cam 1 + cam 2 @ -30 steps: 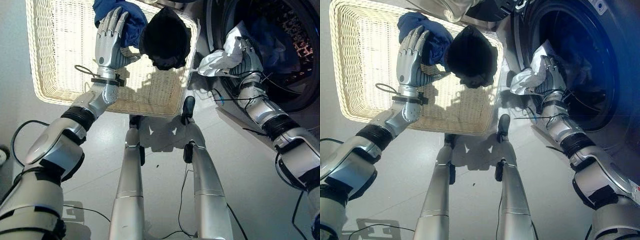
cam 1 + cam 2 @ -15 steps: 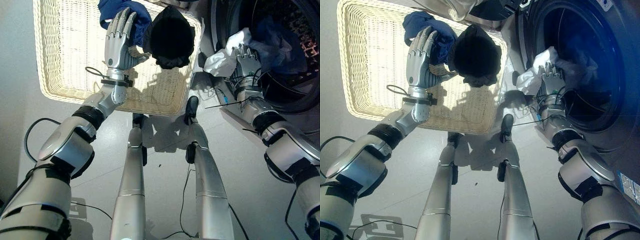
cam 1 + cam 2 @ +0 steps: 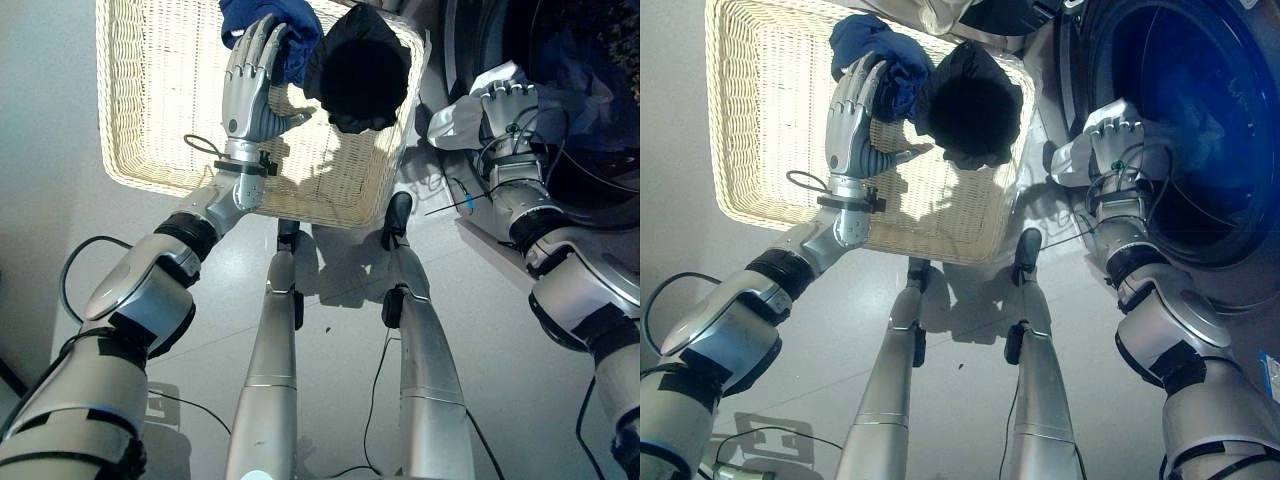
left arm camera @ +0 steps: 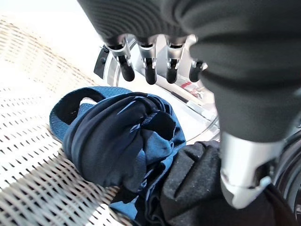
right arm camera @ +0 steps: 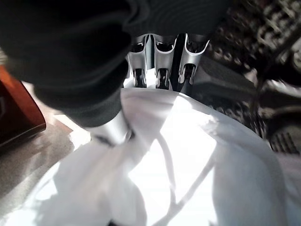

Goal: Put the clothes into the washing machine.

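The right hand (image 3: pixel 1118 140) is closing on a white garment (image 3: pixel 462 112) at the mouth of the washing machine (image 3: pixel 1200 130), its fingers half curled over the cloth and the thumb against the folds, as the right wrist view shows (image 5: pixel 160 70). Compared with a second ago, the hand has turned so that its back faces the camera. The white garment now hangs bunched on the near edge of the door opening rather than trailing out to the side. The rest of it already lies inside the drum.

The left hand (image 3: pixel 250 85) is held over the wicker basket (image 3: pixel 150 110) with its fingers straight and grasping nothing, the fingertips just at the blue garment (image 3: pixel 880 60). It keeps the same pose as before (the whole scene has slid sideways in both eye views, so the camera has moved, not the basket). In the left wrist view the blue garment (image 4: pixel 117 141) lies crumpled in the basket's corner, touching a black garment (image 3: pixel 362 70) beside it. The black garment sits against the basket wall nearest the machine.
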Controlling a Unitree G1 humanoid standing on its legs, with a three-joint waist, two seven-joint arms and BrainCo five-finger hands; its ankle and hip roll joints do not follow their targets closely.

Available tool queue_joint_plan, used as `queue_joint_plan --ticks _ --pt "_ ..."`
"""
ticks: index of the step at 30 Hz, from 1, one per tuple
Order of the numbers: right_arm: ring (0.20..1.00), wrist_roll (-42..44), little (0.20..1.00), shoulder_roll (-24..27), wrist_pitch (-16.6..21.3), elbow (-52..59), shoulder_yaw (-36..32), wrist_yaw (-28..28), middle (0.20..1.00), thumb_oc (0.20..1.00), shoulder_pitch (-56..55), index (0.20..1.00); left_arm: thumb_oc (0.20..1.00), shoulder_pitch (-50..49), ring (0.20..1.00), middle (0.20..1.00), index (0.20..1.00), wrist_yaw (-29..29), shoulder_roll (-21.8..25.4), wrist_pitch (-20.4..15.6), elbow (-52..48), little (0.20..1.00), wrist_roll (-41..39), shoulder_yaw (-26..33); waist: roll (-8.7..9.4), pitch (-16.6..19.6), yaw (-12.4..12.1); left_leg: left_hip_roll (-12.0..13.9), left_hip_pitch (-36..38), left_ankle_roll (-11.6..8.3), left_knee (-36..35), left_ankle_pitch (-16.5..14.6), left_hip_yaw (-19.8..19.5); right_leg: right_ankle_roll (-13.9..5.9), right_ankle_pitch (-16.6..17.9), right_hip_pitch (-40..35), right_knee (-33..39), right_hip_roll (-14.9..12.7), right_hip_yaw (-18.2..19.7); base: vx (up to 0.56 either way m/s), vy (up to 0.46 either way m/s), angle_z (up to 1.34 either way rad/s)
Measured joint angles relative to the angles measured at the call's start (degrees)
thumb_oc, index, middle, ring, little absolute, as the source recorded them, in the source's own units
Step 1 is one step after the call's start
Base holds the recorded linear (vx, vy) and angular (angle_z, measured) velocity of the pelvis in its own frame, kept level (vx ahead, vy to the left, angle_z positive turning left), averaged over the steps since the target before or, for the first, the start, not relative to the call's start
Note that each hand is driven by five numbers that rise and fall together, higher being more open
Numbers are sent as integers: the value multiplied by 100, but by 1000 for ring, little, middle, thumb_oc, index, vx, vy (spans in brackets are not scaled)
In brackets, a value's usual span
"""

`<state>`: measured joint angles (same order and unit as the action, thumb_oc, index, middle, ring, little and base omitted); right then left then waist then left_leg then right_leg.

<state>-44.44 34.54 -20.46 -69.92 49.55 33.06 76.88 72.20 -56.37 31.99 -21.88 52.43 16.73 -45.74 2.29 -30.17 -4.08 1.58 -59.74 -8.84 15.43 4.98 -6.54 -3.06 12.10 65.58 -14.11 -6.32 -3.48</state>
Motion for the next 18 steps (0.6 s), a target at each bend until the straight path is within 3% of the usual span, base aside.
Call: queue_joint_plan --ticks 12,16,18 --pt "200 -26 200 20 115 -26 -9 -24 200 200 -102 200 1000 -134 1000 1000 1000 -4 -6 -5 -201 1000 -6 237 -8 -4 3 0 -8 -3 -18 11 0 33 -23 34 -22 6 9 0 0 0" --pt "200 1164 200 20 358 5 -202 178 200 200 -188 200 1000 -205 1000 1000 1000 -4 -5 10 -210 1000 -13 241 -8 -4 4 0 -3 -4 -6 11 1 37 -27 34 -44 7 10 0 0 0" --pt "200 2527 200 21 557 68 -475 418 200 200 -203 200 1000 -249 1000 1000 1000 -3 -3 15 -209 1000 -16 241 -10 -5 3 0 -2 -5 16 11 2 37 -27 34 -68 6 10 0 0 0"
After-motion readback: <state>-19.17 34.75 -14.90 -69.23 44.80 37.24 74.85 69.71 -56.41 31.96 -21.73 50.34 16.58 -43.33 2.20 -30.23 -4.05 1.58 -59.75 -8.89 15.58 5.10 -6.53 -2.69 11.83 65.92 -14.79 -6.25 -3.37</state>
